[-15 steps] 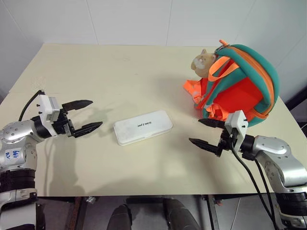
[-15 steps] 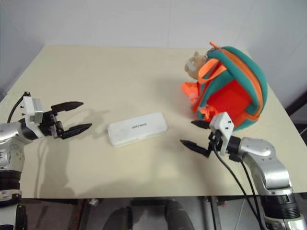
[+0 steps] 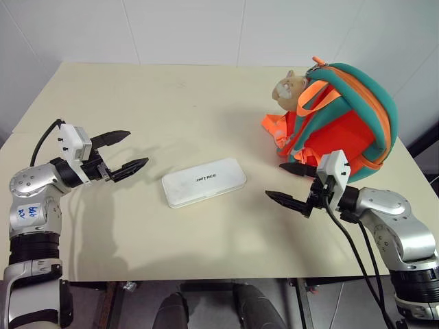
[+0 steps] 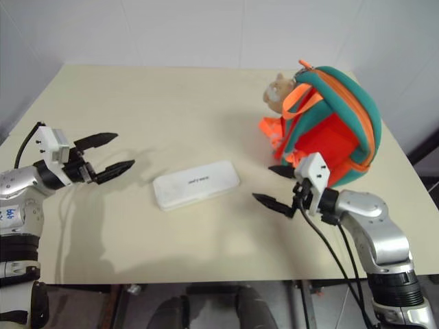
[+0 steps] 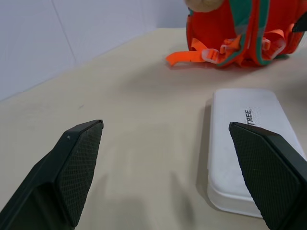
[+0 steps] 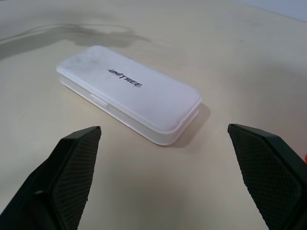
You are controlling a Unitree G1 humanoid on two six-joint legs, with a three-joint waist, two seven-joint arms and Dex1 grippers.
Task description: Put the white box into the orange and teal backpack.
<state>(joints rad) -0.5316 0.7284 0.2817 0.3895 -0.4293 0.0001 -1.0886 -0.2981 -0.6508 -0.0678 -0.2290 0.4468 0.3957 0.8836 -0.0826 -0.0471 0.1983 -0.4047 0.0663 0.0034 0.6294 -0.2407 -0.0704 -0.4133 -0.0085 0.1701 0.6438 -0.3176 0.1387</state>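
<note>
Left eye view is showing the left fingers (image 3: pixel 125 152) spread wide and gripping nothing, hovering just off one short end of the white box (image 3: pixel 204 182), while the right fingers (image 3: pixel 289 185) are gaping equally wide and empty near the other end. The box is lying flat on the bench (image 3: pixel 171 103) between them, untouched, well apart from the orange and teal backpack (image 3: pixel 343 123) that is sitting at the bench's right side. Judging by this, nothing is packed yet: grasping, carrying and inserting are all remaining. The lid is reading "Unitree" in dark letters.
</note>
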